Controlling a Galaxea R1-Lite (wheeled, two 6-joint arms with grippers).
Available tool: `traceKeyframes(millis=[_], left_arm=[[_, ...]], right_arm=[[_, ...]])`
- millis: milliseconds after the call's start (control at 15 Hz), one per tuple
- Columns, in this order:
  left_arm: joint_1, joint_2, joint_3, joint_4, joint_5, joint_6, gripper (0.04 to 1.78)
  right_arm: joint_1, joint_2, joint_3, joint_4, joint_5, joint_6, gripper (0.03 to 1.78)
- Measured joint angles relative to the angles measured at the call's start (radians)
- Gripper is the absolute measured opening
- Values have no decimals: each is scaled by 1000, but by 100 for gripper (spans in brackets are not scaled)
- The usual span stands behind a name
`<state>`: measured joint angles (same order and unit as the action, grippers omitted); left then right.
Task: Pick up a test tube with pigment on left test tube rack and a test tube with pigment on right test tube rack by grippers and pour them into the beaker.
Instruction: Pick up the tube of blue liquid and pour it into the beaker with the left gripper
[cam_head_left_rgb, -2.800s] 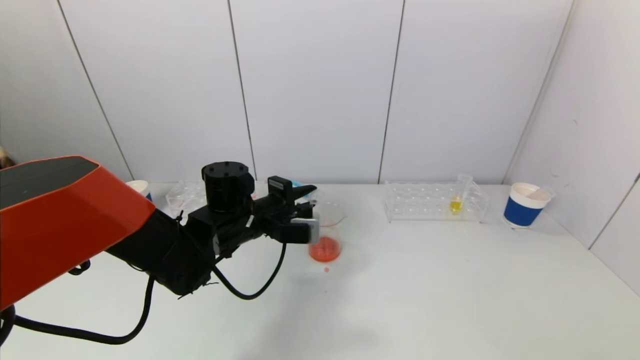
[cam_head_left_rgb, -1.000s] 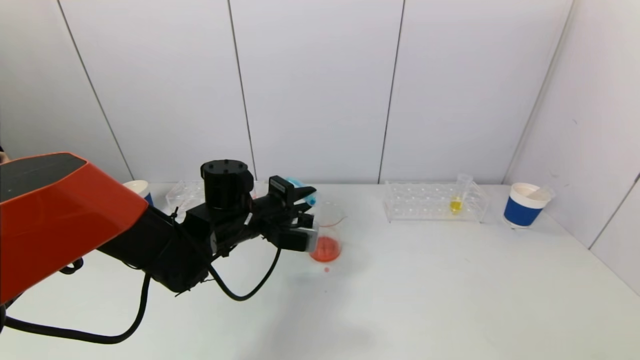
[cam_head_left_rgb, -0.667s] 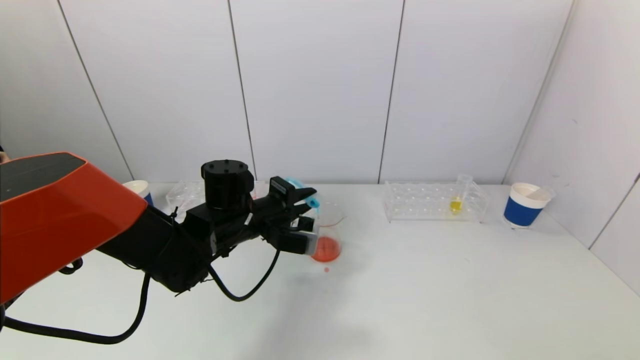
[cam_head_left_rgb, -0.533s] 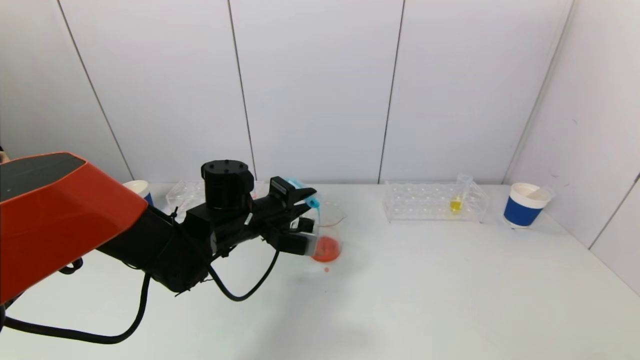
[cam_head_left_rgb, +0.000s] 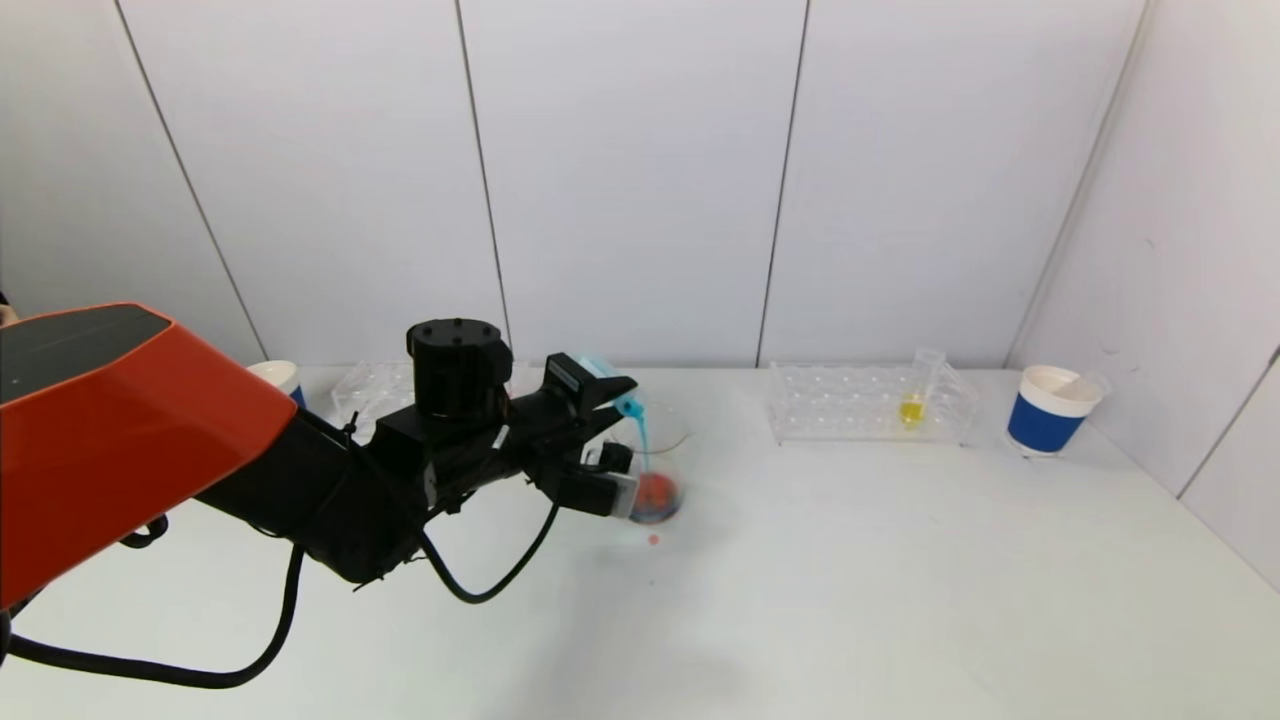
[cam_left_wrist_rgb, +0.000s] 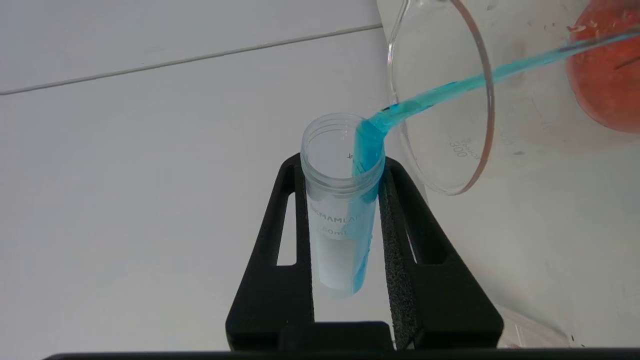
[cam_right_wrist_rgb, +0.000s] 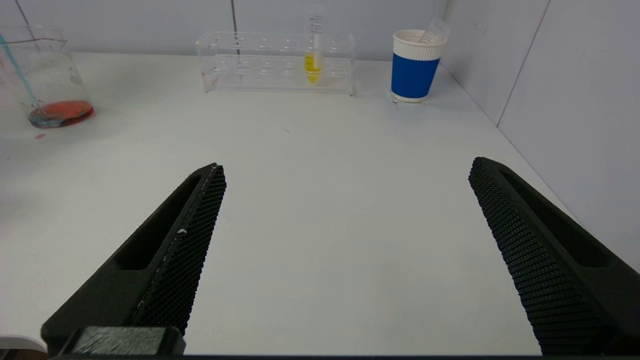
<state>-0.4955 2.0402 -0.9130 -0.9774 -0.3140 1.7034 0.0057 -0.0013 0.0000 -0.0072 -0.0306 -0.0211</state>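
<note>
My left gripper (cam_head_left_rgb: 612, 425) (cam_left_wrist_rgb: 342, 167) is shut on a clear test tube (cam_left_wrist_rgb: 340, 220) (cam_head_left_rgb: 600, 372), tipped over the glass beaker (cam_head_left_rgb: 655, 460) (cam_left_wrist_rgb: 450, 115). A stream of blue pigment (cam_head_left_rgb: 643, 445) (cam_left_wrist_rgb: 450, 90) runs from the tube's mouth into the beaker, which holds orange-red liquid (cam_head_left_rgb: 655, 497) (cam_right_wrist_rgb: 60, 112). The right rack (cam_head_left_rgb: 870, 405) (cam_right_wrist_rgb: 277, 62) holds a tube with yellow pigment (cam_head_left_rgb: 912, 405) (cam_right_wrist_rgb: 313, 62). The left rack (cam_head_left_rgb: 370, 390) is partly hidden behind my left arm. My right gripper (cam_right_wrist_rgb: 345, 175) is open and empty, well above the table's near right; it is out of the head view.
A blue paper cup (cam_head_left_rgb: 1048, 410) (cam_right_wrist_rgb: 415, 65) with an empty tube in it stands at the far right. Another cup (cam_head_left_rgb: 278, 378) stands at the far left behind my arm. A small red drop (cam_head_left_rgb: 653, 539) lies in front of the beaker.
My left gripper has tilted the tube further over the beaker. Blue pigment now streams into the beaker and darkens the orange-red liquid. My right arm has not moved.
</note>
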Motion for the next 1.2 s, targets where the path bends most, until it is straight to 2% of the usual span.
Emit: traceKeyframes(millis=[1200], left_arm=[[0,-16,-18,11,18,195,43]], right_arm=[[0,0,0,0,0,0,177]])
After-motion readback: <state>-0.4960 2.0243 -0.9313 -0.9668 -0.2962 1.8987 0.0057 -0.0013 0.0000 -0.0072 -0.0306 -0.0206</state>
